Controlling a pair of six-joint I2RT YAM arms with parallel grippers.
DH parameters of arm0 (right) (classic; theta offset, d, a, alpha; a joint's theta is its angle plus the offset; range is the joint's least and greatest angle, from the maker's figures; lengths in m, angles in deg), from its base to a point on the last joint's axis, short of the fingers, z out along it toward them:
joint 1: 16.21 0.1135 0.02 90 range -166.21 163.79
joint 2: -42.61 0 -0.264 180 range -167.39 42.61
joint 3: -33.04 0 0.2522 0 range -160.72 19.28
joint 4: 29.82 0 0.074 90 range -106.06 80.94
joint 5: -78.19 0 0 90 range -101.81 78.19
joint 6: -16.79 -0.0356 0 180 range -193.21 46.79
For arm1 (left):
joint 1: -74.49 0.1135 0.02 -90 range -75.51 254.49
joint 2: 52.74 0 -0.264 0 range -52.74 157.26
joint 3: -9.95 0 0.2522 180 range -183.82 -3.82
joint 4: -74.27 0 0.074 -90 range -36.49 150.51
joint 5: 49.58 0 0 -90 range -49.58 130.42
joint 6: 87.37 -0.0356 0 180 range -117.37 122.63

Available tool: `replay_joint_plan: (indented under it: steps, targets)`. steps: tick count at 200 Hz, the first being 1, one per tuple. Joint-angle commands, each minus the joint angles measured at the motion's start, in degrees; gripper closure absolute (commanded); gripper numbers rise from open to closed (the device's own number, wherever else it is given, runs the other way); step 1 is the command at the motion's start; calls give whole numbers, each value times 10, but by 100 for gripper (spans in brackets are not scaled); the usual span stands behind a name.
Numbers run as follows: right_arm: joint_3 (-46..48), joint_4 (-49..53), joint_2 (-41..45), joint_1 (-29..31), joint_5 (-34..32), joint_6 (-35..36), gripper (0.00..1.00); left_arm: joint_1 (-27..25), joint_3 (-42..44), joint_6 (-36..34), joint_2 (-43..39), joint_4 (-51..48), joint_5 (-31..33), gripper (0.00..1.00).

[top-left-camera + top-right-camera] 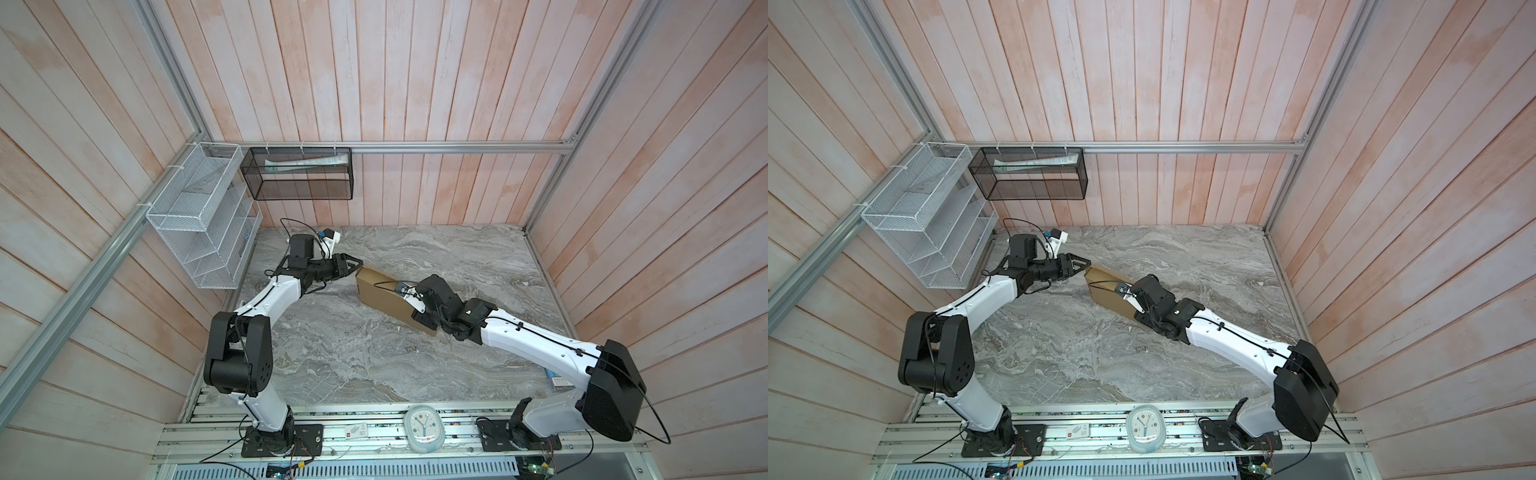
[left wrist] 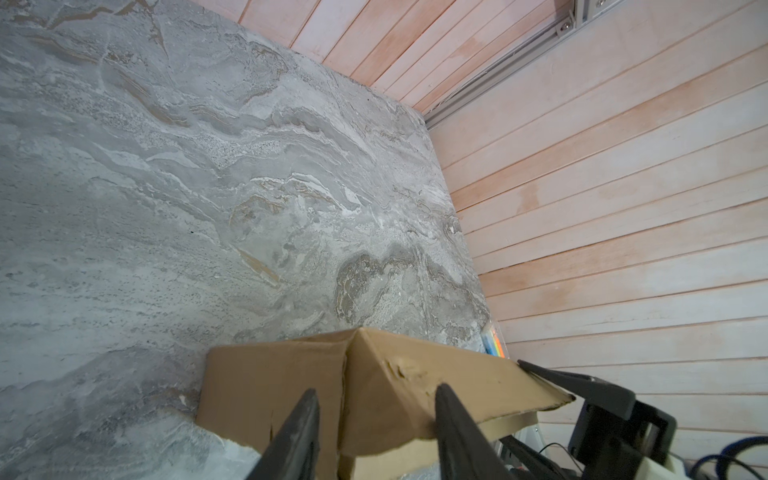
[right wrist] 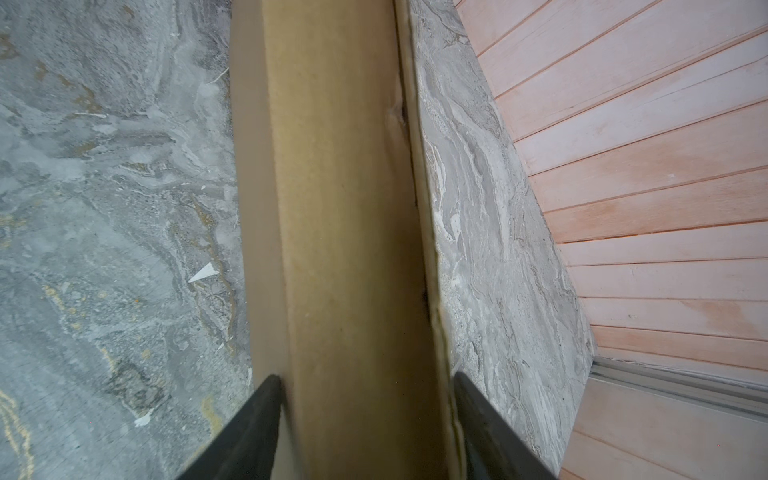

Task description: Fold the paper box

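My right gripper (image 3: pixel 365 376) clamps the paper box (image 1: pixel 381 291) across its width. My left gripper (image 2: pixel 376 390) is spread apart at the box's end corner.

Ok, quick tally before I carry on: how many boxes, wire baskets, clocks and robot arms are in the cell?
paper box: 1
wire baskets: 2, white basket and black basket
clock: 1
robot arms: 2, left arm and right arm
Total: 6

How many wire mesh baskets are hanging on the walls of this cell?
2. The white basket hangs on the left wall. The black basket hangs on the back wall, right beside it. None appears to be hidden.
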Motion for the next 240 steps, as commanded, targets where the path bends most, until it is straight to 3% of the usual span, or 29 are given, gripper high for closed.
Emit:
replay_joint_plan:
  steps: [1,124,240]
  targets:
    - [-7,0,-2,-3,8,-9,35,-1,16,-1,13,10,-1,57]
    - [-16,-12,11,-6,17,-10,32,-1,32,12,18,29,-1,67]
    - [12,-34,107,-7,104,-58,27,-1,34,15,20,32,-1,67]
